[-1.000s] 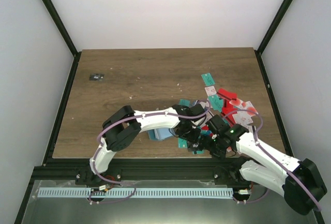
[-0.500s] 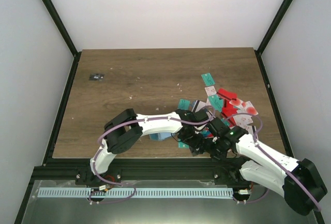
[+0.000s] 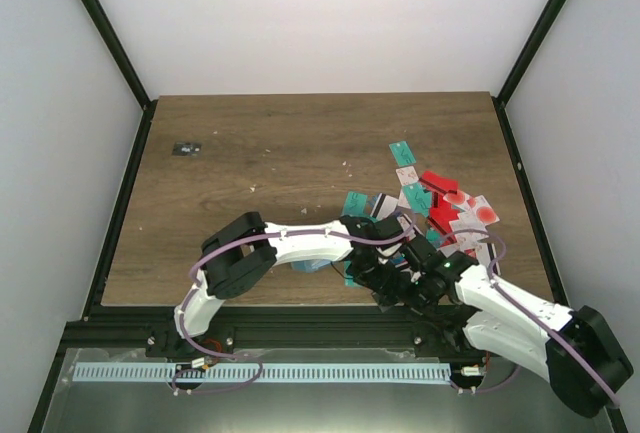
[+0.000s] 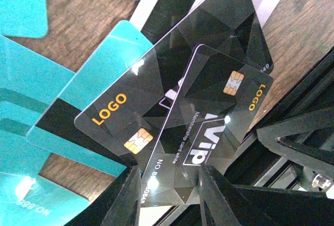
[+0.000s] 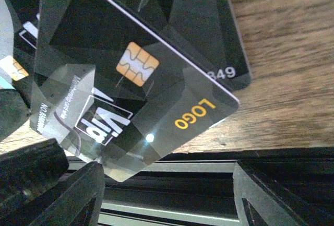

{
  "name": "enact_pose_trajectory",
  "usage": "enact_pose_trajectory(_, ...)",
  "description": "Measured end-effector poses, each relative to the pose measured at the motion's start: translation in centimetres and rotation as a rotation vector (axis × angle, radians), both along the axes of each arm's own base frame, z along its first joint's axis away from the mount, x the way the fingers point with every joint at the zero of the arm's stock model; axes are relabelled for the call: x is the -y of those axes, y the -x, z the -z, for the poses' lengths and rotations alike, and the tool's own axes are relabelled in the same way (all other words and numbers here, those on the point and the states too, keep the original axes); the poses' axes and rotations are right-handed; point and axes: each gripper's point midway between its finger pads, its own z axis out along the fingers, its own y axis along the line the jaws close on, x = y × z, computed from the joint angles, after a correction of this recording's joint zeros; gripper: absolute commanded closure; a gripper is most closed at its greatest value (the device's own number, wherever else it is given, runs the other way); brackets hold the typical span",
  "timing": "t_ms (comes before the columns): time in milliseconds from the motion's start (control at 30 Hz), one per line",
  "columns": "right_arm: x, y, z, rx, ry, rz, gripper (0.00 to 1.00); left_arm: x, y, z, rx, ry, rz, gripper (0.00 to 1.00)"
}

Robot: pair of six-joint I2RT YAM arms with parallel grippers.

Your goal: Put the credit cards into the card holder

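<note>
At the near edge of the brown wooden table (image 3: 280, 153), your left gripper (image 4: 169, 187) is closing on one end of a glossy black plastic credit card (image 4: 209, 116) marked VIP. Your right gripper (image 5: 167, 184) stands open about the card's opposite corner, which shows over the black metal frame rail (image 5: 292, 155); its right-hand finger is clear of the card. Beneath the VIP card lie a second black chip card (image 4: 120, 121) and teal plastic cards (image 4: 99, 54), overlapping. Just beyond, the flat blue-grey card holder (image 3: 306, 266) rests on the table, largely covered by your left arm. Farther right lies the loose heap of teal, red and white credit cards (image 3: 440, 208); a tiny black object (image 3: 186, 148) sits well apart at the far left
</note>
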Motion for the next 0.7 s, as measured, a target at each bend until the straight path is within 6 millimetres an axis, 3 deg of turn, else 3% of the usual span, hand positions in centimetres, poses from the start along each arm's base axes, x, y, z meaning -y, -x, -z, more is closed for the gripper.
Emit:
enact_pose_trajectory(267,-0.6,0.1,0.1,-0.002,-0.048,0.03,0.44,0.3,0.7,0.0,-0.033,0.031,-0.011,0.71)
enact_pose_trajectory(700,-0.9,0.2,0.3,-0.011,-0.076,0.066,0.55,0.0,2.0,0.0,-0.09,0.077,-0.006,0.74)
